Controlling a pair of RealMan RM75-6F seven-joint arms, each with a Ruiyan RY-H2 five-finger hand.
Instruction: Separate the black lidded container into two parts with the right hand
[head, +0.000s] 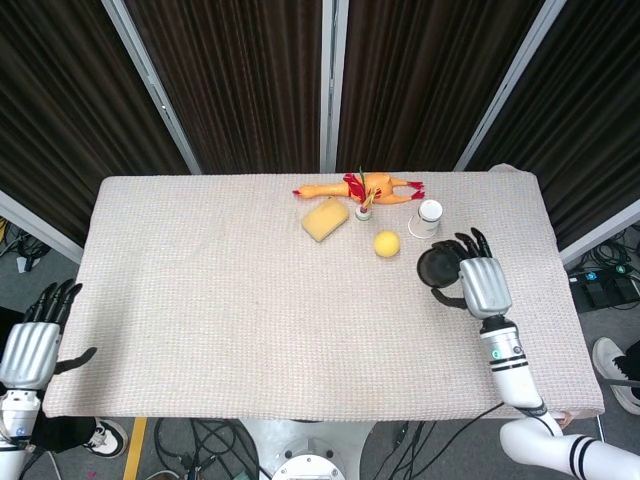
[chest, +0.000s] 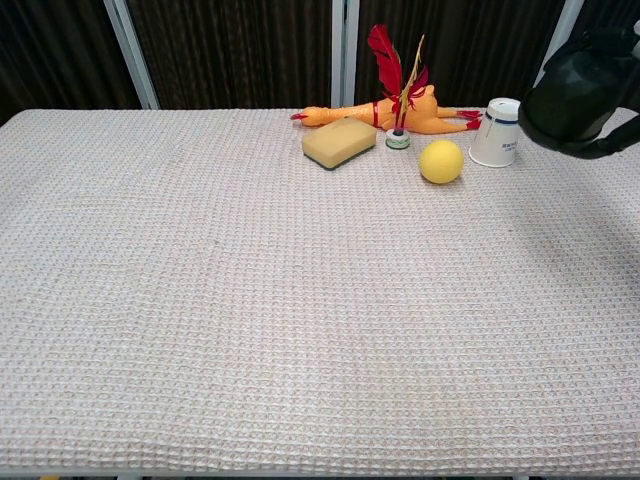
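Right robot hand (head: 482, 285) at the frame's right grips the black lidded container (head: 438, 267) off the table (head: 220, 300), ready for separating; left robot hand (head: 30, 345) idles empty, fingers apart.

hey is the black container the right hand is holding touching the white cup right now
Apart. In the head view, a strip of table cloth shows between the black container, gripped by the right hand, and the white cup. The chest view overlaps them, so it settles nothing.
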